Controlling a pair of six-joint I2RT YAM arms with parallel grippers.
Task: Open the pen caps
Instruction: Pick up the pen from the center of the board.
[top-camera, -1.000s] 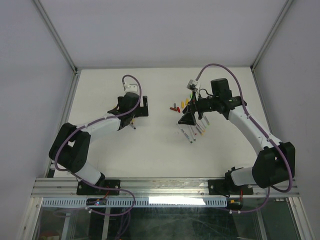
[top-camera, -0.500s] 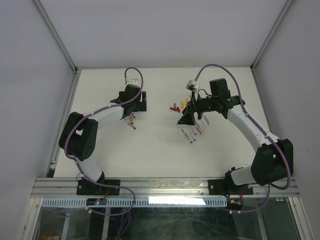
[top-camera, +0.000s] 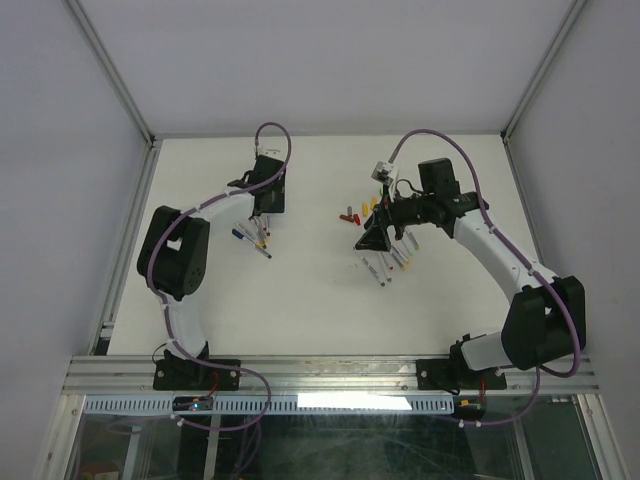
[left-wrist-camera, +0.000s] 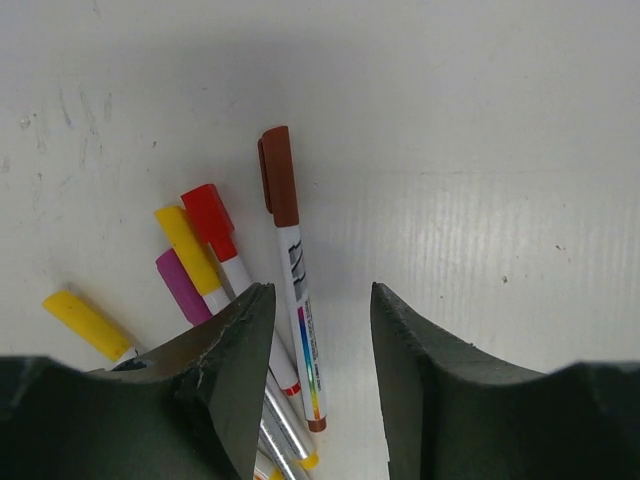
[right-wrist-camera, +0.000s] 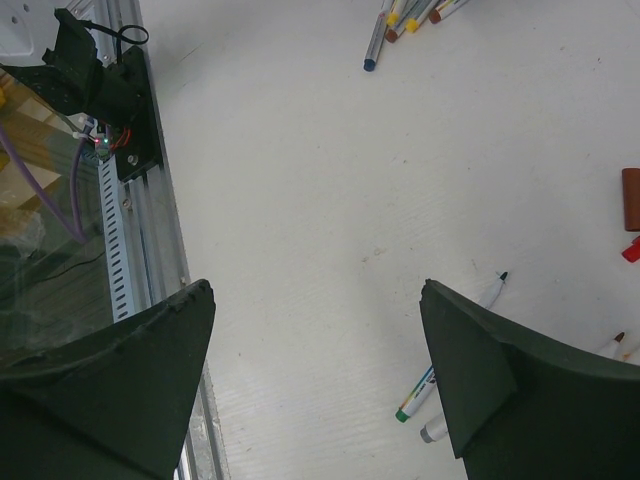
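Your left jaws stand partly apart, pinching nothing. A pen lies on the surface in their gap, its brown cap just ahead of the tips. The red cap, yellow cap and purple cap lie left. Your right jaws hang wide open, with a dark red cap off to their right.

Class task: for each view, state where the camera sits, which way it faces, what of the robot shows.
Top external: above and behind, looking down on the table; left arm and right arm show.
Left wrist: on the left gripper, looking down at capped pens; its fingers show.
Right wrist: on the right gripper, facing left across the table; open fingers show.
Shared: top and left wrist show those pens.
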